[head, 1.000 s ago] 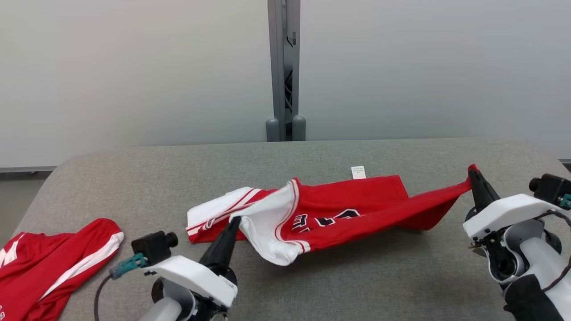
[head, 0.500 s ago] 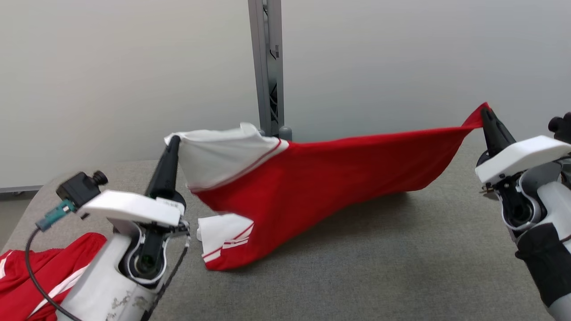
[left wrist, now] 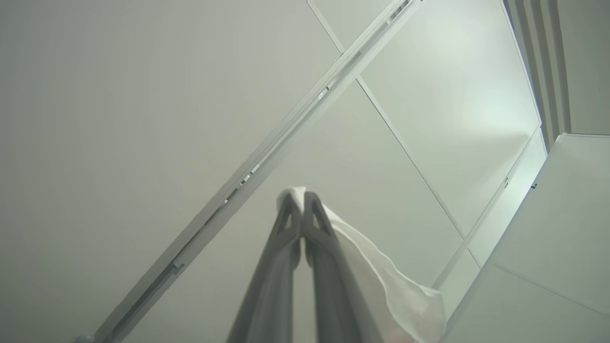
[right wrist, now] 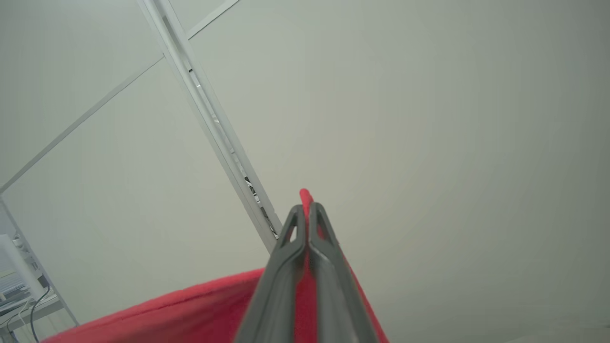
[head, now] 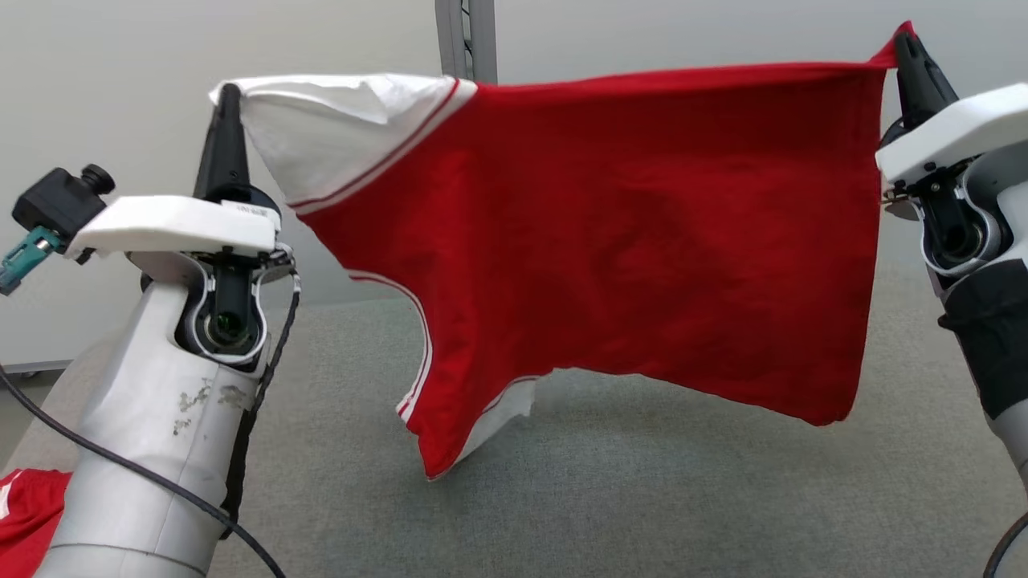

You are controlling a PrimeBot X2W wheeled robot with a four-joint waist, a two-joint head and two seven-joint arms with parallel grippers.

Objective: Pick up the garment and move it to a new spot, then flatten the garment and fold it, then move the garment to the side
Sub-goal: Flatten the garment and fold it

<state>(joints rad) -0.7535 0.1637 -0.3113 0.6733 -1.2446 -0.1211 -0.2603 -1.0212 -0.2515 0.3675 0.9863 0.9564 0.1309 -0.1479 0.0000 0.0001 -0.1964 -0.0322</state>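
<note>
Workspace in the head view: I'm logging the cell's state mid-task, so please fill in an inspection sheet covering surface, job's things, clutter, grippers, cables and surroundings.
Surface: grey fabric-covered table, no stains seen.
Job's things: red jersey with white trim, hanging stretched between both grippers; cannot tell whether its lowest tip touches the table.
Clutter: second red garment at the view's lower left edge, partly behind the left arm.
Grippers: left gripper shut on the jersey's white corner; right gripper shut on a red corner.
Cables: black cable running across the left arm.
Surroundings: pale wall, grey upright post.
</note>
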